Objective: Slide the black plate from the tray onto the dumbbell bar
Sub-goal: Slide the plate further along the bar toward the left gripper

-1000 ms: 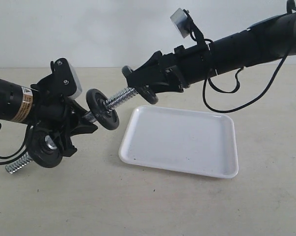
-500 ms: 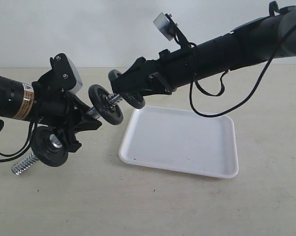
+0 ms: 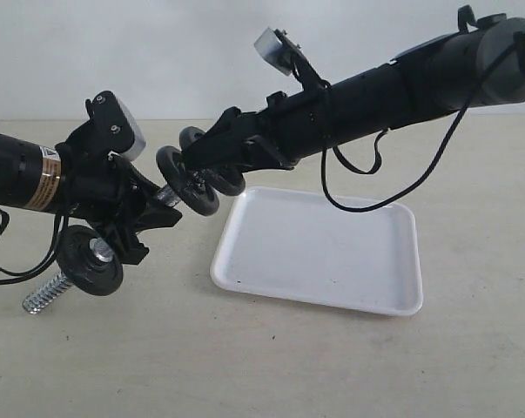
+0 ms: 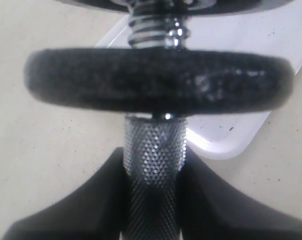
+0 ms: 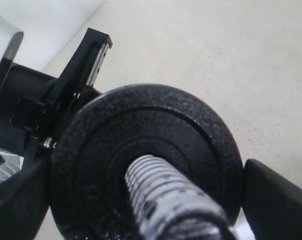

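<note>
Left gripper pinches the knurled middle of the dumbbell bar, which tilts up toward centre frame. Right arm slants down from upper right. The right gripper clamps the black plate by its rim, thread through its hole, just short of the inner disc. Tray lies apart, lower right.

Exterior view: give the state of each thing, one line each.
dumbbell bar, held tilted off the table.
black plate, threaded onto the bar, gripped by right fingers.
tray, flat on the table, no disc on it.
left gripper, shut on the dumbbell bar.
right gripper, shut on the black plate.
</note>
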Robot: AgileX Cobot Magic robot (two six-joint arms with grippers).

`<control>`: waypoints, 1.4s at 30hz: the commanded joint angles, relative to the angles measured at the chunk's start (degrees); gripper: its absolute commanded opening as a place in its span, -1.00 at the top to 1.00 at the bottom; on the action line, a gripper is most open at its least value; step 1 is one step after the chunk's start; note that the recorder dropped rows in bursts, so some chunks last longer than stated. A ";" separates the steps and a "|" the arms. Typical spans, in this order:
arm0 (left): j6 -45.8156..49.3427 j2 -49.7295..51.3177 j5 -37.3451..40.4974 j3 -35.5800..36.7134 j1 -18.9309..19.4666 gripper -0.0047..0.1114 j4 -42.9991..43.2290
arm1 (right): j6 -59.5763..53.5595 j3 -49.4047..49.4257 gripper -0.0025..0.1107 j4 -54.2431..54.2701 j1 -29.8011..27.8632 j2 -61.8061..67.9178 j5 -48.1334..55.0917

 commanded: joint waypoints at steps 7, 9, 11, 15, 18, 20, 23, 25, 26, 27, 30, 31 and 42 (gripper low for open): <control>-3.13 -3.33 -3.63 -2.81 -0.01 0.84 -9.93 | -0.82 -0.27 0.96 0.32 0.40 -0.46 1.90; -3.13 -3.33 -3.63 -2.81 -0.01 0.84 -10.94 | -0.82 -0.27 0.96 0.32 0.40 -0.46 2.23; -3.13 -3.33 -3.63 -2.81 -0.01 0.84 -11.27 | -0.82 -0.27 0.96 0.32 0.40 -0.46 2.45; -3.13 -3.33 -3.63 -2.81 -0.01 0.84 -11.27 | -0.82 -0.27 0.96 0.32 0.40 -0.46 2.62; -3.13 -3.33 -3.63 -2.81 -0.01 0.84 -11.27 | -0.82 -0.27 0.96 0.32 0.40 -0.46 3.27; -3.13 -3.33 -3.63 -2.81 -0.01 0.84 -11.27 | -0.82 -0.27 0.96 0.32 0.40 -0.46 3.70; -3.13 -3.33 -3.63 -2.81 -0.01 0.84 -11.27 | -0.82 -0.27 0.96 0.32 0.40 -0.46 3.97; -3.13 -3.33 -3.63 -2.81 -0.01 0.84 -11.27 | -0.82 -0.27 0.96 0.32 0.40 -0.46 3.97; -3.13 -3.33 -3.63 -2.81 -0.01 0.84 -11.27 | -0.82 -0.27 0.96 0.32 0.40 -0.46 3.97; -3.13 -3.33 -3.63 -2.81 -0.01 0.84 -11.27 | -0.82 -0.27 0.96 0.32 0.40 -0.46 3.97; -3.13 -3.33 -3.63 -2.81 -0.01 0.84 -11.27 | -1.10 -0.27 0.96 0.32 0.40 -0.46 3.96; -3.13 -3.33 -3.52 -2.81 -0.01 0.84 -11.28 | -1.10 -0.27 0.96 0.32 0.40 -0.46 3.96; -3.13 -3.33 -3.21 -2.81 -0.01 0.84 -11.28 | -2.08 -0.27 0.96 -0.16 0.40 -0.46 3.75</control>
